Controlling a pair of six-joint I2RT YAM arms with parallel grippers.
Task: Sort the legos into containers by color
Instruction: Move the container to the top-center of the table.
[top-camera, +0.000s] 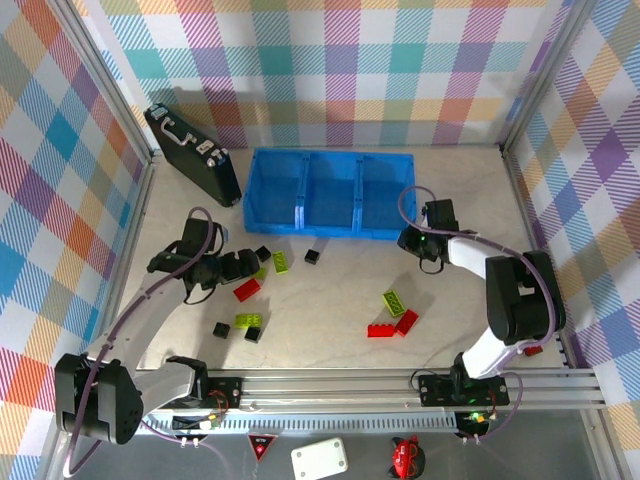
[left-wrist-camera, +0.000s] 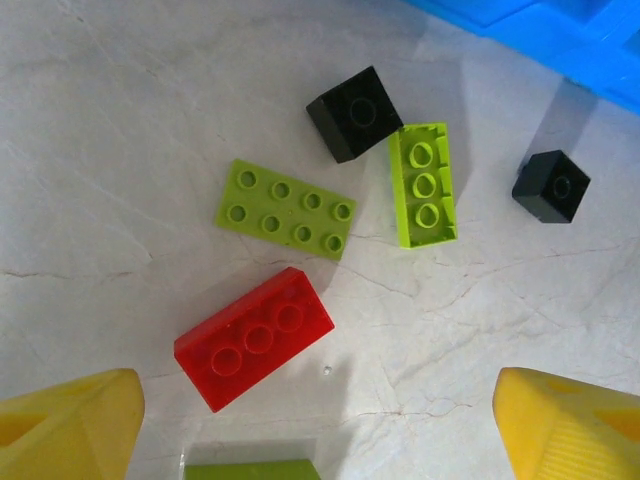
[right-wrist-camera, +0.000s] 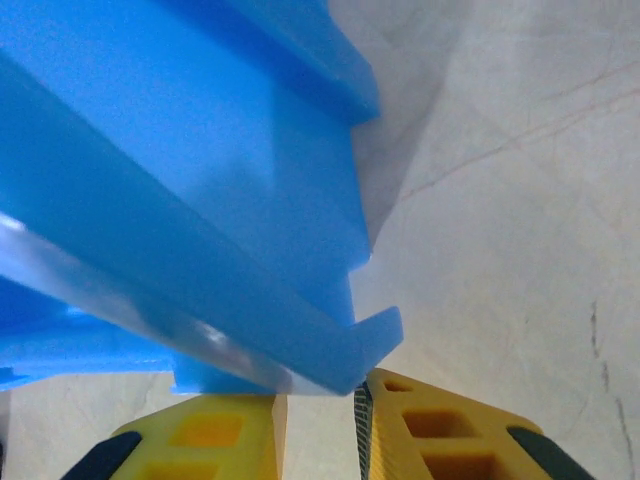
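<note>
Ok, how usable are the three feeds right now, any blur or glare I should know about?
Left wrist: legos sharp, with soft shadows; its yellow fingers are blurred at the bottom corners. Right wrist: the blue tray is so close it is soft, with a pale glare strip along its edge; the table behind is crisper. Top external: evenly lit and sharp, no glare.

Top cam overhead, L wrist down onto legos (left-wrist-camera: 255, 337), R wrist against tray (right-wrist-camera: 200, 200)
</note>
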